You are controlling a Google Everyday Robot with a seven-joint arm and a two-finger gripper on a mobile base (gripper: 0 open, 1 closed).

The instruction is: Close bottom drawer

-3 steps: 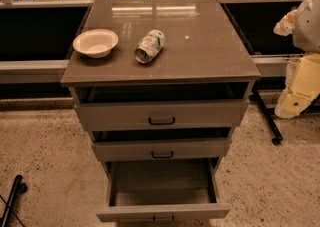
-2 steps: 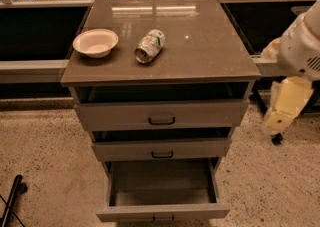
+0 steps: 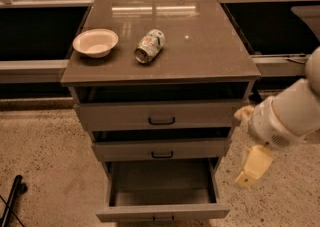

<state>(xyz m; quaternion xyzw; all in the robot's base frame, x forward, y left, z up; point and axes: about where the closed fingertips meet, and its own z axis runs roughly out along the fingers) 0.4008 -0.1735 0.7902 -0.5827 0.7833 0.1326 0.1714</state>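
A speckled floor runs under a brown counter, with dark benches behind it on both sides. Below the counter's front edge sit three drawers, all pulled out somewhat: the top drawer and middle drawer only a little; the bottom drawer by far the most, its plain box open to view and its front panel near the lower edge of the view.

The white arm has changed most since a second ago; then it hung at the far right, level with the counter's right edge; now it has come lower and further in, reaching from the right toward the counter's front right corner. Its gripper hangs down just right of the drawers, about level with the middle drawer and above the bottom drawer's front, apart from both; it is fully open, and it holds nothing that shows. The drawers, bowl and can lie as they did before.

By count: one counter; three drawers; one arm; one gripper; one bowl; one can. The bowl stands upright near the counter's left edge; the can lies on its side beside it, nearer the middle, the two apart. A black rod lies on the floor at lower left.
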